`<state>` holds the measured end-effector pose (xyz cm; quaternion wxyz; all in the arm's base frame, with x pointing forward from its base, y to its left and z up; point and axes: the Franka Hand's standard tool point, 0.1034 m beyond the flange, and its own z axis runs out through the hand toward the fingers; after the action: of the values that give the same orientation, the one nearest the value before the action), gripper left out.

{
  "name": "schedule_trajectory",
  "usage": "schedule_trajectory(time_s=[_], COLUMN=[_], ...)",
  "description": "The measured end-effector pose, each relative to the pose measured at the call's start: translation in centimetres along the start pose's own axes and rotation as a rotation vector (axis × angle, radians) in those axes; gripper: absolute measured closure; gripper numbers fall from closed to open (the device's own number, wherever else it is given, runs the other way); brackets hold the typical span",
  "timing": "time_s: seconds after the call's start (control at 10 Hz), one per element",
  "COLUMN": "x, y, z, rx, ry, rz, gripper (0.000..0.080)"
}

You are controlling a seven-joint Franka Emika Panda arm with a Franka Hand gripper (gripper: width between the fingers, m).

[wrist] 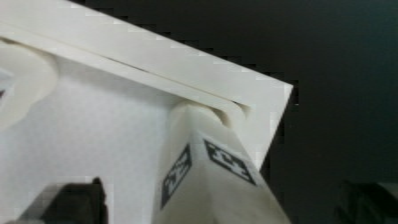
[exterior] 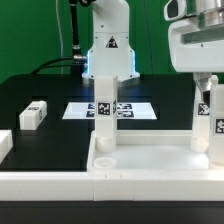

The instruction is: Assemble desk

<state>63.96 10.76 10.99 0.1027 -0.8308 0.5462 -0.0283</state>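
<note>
Desk top [exterior: 150,152] lay in the foreground of the exterior view, a white rimmed tray sitting just behind the long white border rail [exterior: 50,182]. Two legs stood upright at its far corners: the left-hand leg [exterior: 104,112] toward the exterior view's left, and the right-hand leg [exterior: 204,125] directly under the gripper [exterior: 205,88]. In the wrist view you could see that right-hand leg [wrist: 210,170] rising from the corner of the desk top [wrist: 107,110], apparently seated in its socket.

You should have expected these parts to be light, rigid and smooth. They looked like hard plastic that would not bend, but it could slip or twist between the pads. My judgement was that a leg was best taken across two flat faces near its upper end, keeping it upright. The tray would want a hold on its rim.

One loose leg [exterior: 33,114] lay on the black table [exterior: 40,90], well apart from the tray. The marker board [exterior: 135,108] sat behind the legs.

The fingers were not clamped on the right-hand leg but standing off it. The exterior view blurred them against the leg, and the wrist view showed only parts of both dark fingers [wrist: 71,203] at the frame edge. Another white piece [exterior: 5,146] was cut off by the frame.
</note>
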Motion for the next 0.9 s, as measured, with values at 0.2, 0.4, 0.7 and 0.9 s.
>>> schedule_trajectory(time_s=[0.2, 0.4, 0.7, 0.9], x=[0.4, 0.9, 1.0, 1.2], y=[-0.2, -0.9, -0.9, -0.7], z=[-0.3, -0.7, -0.7, -0.7], rx=[-0.042, -0.059, -0.060, -0.063], ry=[0.018, -0.002, 0.006, 0.011], rz=[-0.392, -0.744, -0.613, -0.464], gripper=[0.0150, 0.0150, 0.0365, 0.0505])
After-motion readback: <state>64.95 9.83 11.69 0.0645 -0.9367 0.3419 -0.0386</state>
